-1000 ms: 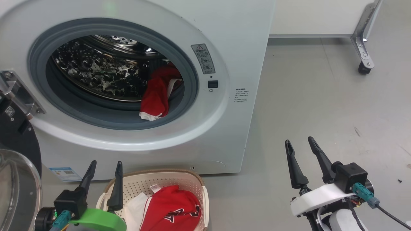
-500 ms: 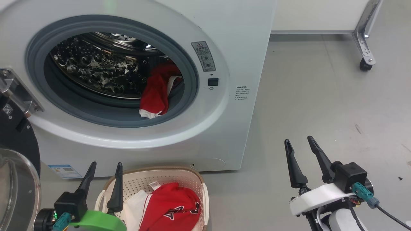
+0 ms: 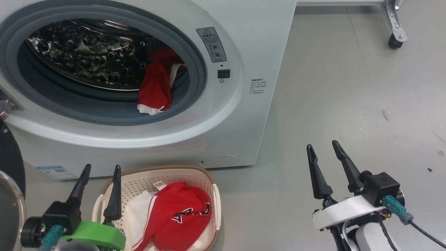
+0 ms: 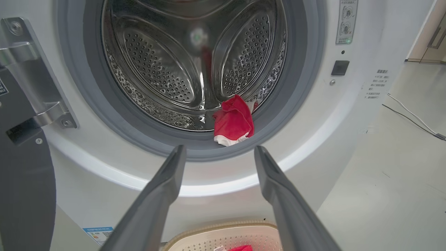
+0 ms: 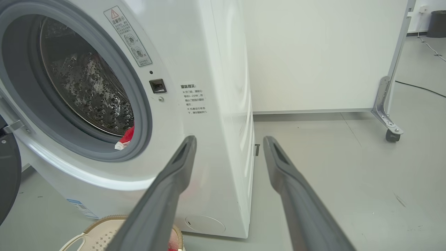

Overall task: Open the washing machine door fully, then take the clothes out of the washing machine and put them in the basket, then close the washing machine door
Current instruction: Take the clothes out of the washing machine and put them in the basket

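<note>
Red clothes point(image 3: 153, 91) are draping over the lip of the washing machine point(image 3: 251, 42), more lying in the basket point(image 3: 139, 182). The left claw point(image 3: 101, 166) and right claw point(image 3: 321, 144) are hovering spread and empty.

Light is bright and even, with only soft shadows. Ahead of the left gripper point(image 4: 219, 149), the steel drum point(image 4: 156, 69) throws small glare spots. In both wrist views the fingers point(image 4: 156, 195) look soft, and straight edges bend near the borders.
</note>
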{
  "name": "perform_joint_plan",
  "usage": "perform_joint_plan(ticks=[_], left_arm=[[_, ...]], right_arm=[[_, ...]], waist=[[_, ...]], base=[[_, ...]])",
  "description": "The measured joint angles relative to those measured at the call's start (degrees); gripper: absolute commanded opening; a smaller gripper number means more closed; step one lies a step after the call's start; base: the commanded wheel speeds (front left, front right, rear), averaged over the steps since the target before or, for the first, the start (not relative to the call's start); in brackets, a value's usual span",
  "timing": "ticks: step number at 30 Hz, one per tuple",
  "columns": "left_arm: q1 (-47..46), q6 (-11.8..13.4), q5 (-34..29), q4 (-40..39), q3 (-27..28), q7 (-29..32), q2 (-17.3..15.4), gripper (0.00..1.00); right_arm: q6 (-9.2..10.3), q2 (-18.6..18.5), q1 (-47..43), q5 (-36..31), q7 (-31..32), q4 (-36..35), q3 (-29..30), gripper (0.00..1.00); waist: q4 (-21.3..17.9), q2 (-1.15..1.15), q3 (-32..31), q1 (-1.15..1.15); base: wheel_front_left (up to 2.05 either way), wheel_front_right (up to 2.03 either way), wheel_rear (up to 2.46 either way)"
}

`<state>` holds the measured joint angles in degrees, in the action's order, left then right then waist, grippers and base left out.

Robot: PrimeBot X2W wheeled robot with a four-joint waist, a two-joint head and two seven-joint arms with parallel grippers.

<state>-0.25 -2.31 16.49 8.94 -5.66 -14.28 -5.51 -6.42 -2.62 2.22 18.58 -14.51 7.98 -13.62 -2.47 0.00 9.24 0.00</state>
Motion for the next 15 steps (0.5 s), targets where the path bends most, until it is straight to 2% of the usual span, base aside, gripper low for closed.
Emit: perform_joint_plan(ticks=[4, 15], left_arm=[[-2.2, -0.1, -0.1, -0.8, 0.5, 0.2, -1.5, 1.00], [-12.5, -0.6, 2.2, -2.1, 4.2, 6.4, -5.1, 1.00]], right_arm=[[0.07, 0.0, 0.6, 0.0, 0.0, -0.9, -0.4, 1.00], [0.79, 0.0, 3.7, 0.4, 0.0, -3.0, -2.1, 1.00]], waist=[[-0.8, 0.00, 2.6, 0.00], [-4.5, 0.00, 10.5, 0.00]], base=[[0.00, 0.00, 0.00], [0.00, 0.00, 0.00]])
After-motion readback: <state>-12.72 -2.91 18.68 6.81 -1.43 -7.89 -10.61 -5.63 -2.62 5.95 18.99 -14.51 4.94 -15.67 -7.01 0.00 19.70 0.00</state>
